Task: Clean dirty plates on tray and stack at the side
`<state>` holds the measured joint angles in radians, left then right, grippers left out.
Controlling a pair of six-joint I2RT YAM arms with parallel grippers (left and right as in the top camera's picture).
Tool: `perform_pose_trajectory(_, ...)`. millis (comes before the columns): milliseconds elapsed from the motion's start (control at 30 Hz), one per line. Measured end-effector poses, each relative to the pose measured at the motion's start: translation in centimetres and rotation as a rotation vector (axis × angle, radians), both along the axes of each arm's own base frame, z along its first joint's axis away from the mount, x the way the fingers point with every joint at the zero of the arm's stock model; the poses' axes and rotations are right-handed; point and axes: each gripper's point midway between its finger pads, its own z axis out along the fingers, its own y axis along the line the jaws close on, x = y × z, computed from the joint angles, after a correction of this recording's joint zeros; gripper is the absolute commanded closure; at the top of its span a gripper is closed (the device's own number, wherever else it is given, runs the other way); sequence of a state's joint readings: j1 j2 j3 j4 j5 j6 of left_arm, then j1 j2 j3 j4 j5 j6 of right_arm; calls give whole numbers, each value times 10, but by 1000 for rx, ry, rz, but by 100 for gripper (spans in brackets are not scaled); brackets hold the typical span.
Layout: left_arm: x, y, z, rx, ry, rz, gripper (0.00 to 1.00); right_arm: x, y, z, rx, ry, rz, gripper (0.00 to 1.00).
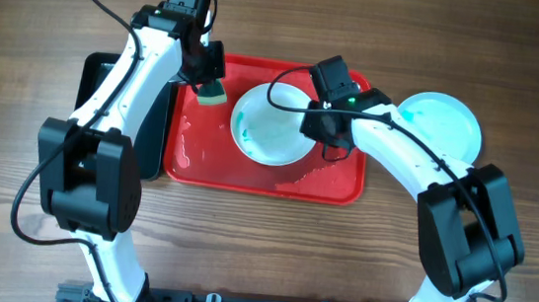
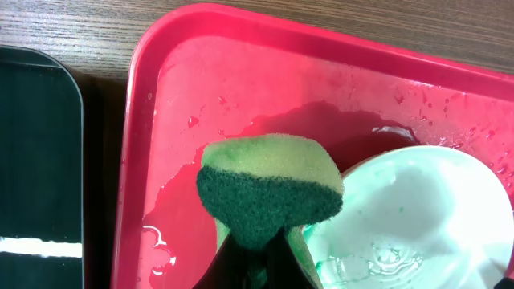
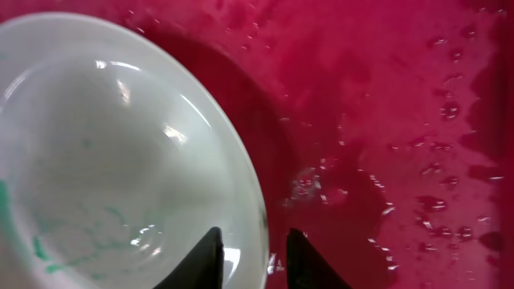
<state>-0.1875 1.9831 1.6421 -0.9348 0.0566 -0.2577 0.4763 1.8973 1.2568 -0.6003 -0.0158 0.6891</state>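
A white plate (image 1: 269, 131) with teal-green smears lies in the red tray (image 1: 209, 165). My right gripper (image 1: 314, 126) is partly open at its right rim, one finger inside and one outside (image 3: 253, 241). In the right wrist view the plate (image 3: 104, 144) casts a dark shadow on the wet tray (image 3: 401, 120). My left gripper (image 1: 214, 81) is shut on a green sponge (image 1: 215, 93) over the tray's far left part. In the left wrist view the sponge (image 2: 269, 189) hangs just left of the plate (image 2: 418, 209). A pale turquoise plate (image 1: 441, 123) sits on the table right of the tray.
A smaller black tray (image 1: 156, 145) lies against the red tray's left side and also shows in the left wrist view (image 2: 40, 144). Water pools on the red tray (image 2: 209, 72). The table is brown wood.
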Motion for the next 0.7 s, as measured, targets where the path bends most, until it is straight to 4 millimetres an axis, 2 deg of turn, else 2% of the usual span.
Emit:
perform_pose_trajectory(133,0,0,0,0,0,0,96,12,18,9,113,-50,145,51)
perform_pose_trajectory(233,0,0,0,0,0,0,96,19,12,9,162,-50,252,54)
perform_pose_trajectory(300,0,0,0,0,0,0,96,31,4,2,180,-38,305,56)
perform_pose_trajectory(400,0,0,0,0,0,0,96,38,-1,-17,180,18,380,68)
perform_pose_trajectory(433,0,0,0,0,0,0,96,37,2,-21,181,51,400,77)
perform_pose_trajectory(467,0,0,0,0,0,0,96,39,6,-24,184,55,421,91)
perform_pose_trajectory(500,0,0,0,0,0,0,96,42,10,-24,189,50,441,96)
perform_pose_trajectory(600,0,0,0,0,0,0,96,41,15,-23,187,59,437,96)
perform_pose_trajectory(700,1,-3,0,-2,-7,-4,96,38,10,-25,186,109,332,96)
